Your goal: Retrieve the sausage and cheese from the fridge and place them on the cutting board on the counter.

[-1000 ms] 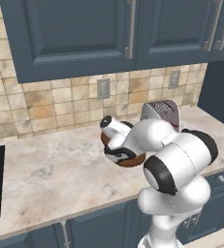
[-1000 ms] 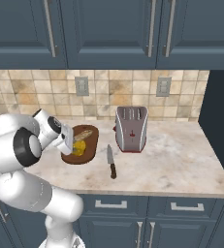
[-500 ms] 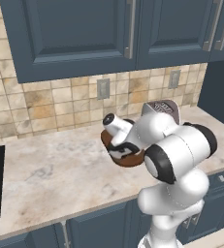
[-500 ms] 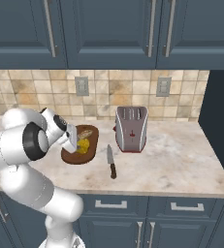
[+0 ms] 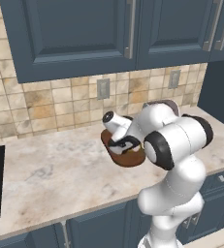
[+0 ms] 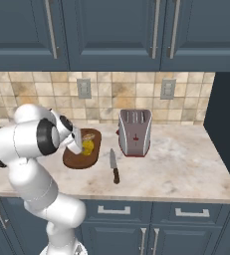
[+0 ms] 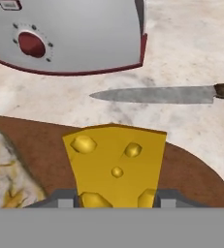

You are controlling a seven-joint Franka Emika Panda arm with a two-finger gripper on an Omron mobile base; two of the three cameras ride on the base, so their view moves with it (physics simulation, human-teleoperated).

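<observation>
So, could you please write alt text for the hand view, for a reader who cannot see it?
A yellow cheese wedge with holes sits between the gripper fingers, over a dark brown cutting board. A tan speckled bread-like piece lies on the board at left. Beyond, on the beige marbled counter, lie a knife and a silver toaster with a red knob.

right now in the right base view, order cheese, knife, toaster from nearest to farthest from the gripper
1. cheese, between the fingers of the gripper, over the cutting board.
2. knife, on the counter right of the board.
3. toaster, farther right, near the wall.
</observation>
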